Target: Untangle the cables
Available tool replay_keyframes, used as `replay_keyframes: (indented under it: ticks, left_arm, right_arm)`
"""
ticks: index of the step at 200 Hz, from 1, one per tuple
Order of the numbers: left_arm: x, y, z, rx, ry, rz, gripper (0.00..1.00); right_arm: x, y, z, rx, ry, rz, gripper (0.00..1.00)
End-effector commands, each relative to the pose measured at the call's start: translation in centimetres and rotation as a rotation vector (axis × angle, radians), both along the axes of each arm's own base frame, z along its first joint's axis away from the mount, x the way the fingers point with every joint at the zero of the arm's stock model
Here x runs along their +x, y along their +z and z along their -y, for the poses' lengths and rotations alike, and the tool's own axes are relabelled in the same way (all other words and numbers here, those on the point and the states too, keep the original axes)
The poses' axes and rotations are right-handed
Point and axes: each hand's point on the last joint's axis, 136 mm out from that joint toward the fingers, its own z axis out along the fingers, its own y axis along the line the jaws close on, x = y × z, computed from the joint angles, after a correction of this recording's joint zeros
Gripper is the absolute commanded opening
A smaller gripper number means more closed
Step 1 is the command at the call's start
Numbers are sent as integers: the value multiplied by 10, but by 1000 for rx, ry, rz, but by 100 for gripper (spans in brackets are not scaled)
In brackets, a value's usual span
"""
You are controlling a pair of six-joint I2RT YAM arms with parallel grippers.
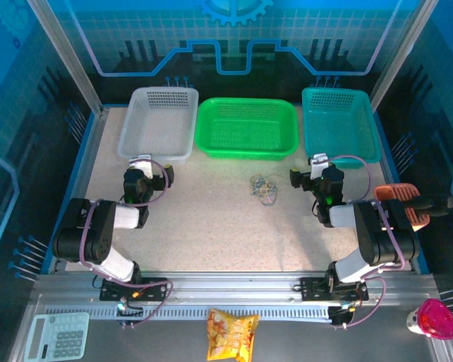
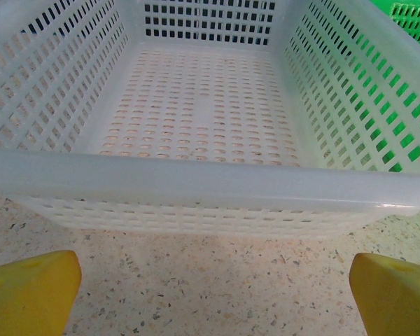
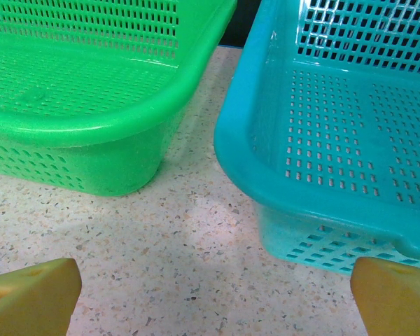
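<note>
Cables [image 1: 263, 189] lie clumped mid-frame on the table [image 1: 211, 222], untouched. My left hand [image 2: 210, 290] and right hand [image 3: 210, 290] flank them, both spread wide apart, so either can reach in, I reckon.

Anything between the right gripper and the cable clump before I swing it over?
Nothing. In the top view, the stretch of tabletop between the right gripper and the cables is bare speckled surface. Its jaws stand open.

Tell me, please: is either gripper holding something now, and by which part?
Nothing is held. The left gripper and the right gripper are both open, with bare table between their jaws. The cables lie clumped on the table, touched by neither.
</note>
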Motion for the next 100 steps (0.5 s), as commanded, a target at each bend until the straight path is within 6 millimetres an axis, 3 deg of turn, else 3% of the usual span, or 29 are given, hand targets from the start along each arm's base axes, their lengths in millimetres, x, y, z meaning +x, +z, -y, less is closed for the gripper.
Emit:
replay_keyframes:
  ticks: [1, 100]
  left_arm:
    - [2, 4, 3, 19, -18, 10, 99]
    - [2, 4, 3, 19, -19, 12, 99]
  right_arm:
    - [3, 6, 1, 17, 0, 15, 99]
    - [3, 5, 2, 32, 9, 12, 100]
